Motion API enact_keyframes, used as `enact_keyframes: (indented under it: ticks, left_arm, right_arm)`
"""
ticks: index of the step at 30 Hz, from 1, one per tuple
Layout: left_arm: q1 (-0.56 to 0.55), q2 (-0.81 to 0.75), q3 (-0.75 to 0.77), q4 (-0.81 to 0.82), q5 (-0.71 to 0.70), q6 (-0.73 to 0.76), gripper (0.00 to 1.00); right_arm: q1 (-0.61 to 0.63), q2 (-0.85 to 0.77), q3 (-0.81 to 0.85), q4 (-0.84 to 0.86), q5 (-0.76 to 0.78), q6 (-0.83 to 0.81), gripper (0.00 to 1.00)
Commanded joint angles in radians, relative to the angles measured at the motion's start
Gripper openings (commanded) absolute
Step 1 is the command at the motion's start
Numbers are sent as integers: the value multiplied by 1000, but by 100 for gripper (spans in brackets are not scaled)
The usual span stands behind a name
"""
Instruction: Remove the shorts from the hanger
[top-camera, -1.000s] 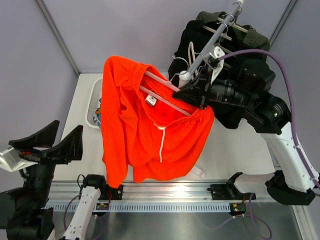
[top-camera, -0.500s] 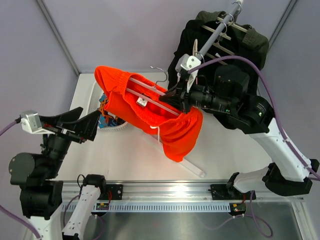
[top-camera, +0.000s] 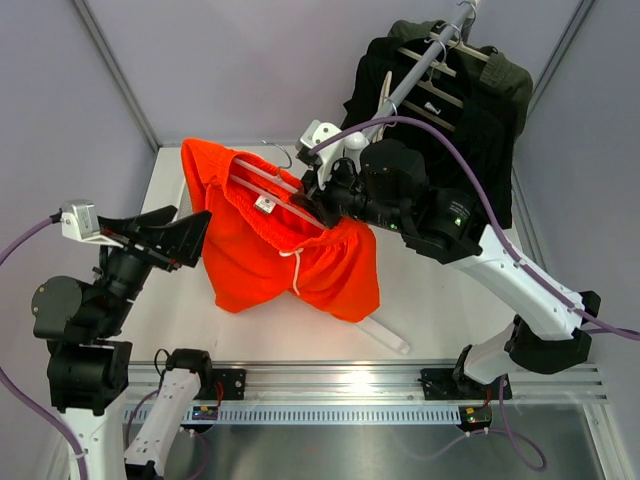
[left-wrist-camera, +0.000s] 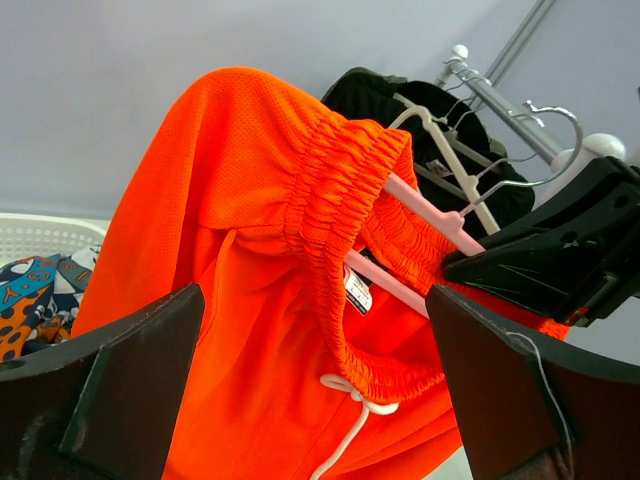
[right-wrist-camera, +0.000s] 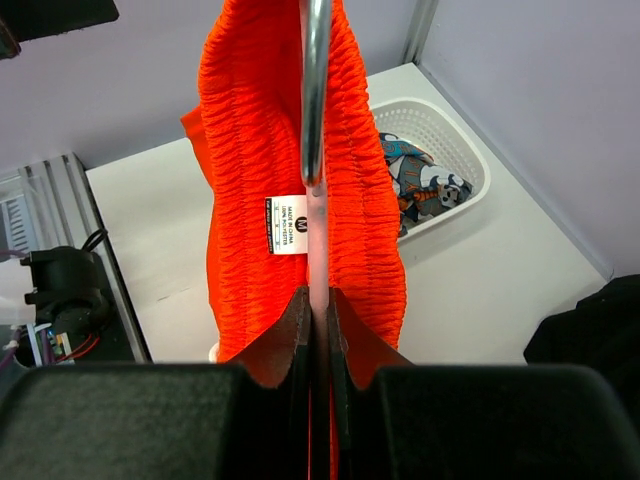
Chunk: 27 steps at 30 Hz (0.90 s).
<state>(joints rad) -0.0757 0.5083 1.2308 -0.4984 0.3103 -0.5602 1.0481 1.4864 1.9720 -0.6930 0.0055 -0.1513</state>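
Observation:
The plain orange shorts (top-camera: 270, 255) with a white drawstring hang by their waistband on a pink hanger (top-camera: 262, 178). My right gripper (top-camera: 318, 205) is shut on the hanger's bar (right-wrist-camera: 318, 240), just below its metal hook (right-wrist-camera: 315, 80), and holds it above the table. My left gripper (top-camera: 188, 235) is open, level with the shorts' left side, its jaws wide on either side of the waistband (left-wrist-camera: 340, 230) without touching it. The patterned shorts (right-wrist-camera: 422, 182) lie in a white basket (right-wrist-camera: 455, 135); they also show in the left wrist view (left-wrist-camera: 35, 300).
A metal rack at the back right holds black and dark olive garments (top-camera: 450, 95) on hangers. A straight whitish bar lies on the white table below the shorts. The arms' mounting rail (top-camera: 330, 382) runs along the near edge.
My right arm has carried the hanger and orange shorts leftward and lower, off the rack. My left arm has come down and swung in toward the shorts, gripper still open.

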Motion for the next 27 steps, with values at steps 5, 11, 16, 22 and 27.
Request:
enact_keyframes:
  ticks: [5,11,16,22,27]
  left_arm:
    - [5,64,-59,52,-10,60,98]
    - [4,99,-102,119,21,40,96]
    - [-36,154,-68,152,0,17,92]
    - [-235,214,1,109,-151,54,91]
    - [-372,265,54,43,-413,98,78]
  right_arm:
    - [44,26,77,155,103,-11,0]
    - [52,9,79,153,136,-36,0]
    - [50,-6,51,153,133,-36,0]
    - [50,-3,51,162,136,-31,0]
    - [52,-8,47,162,131,-31,0]
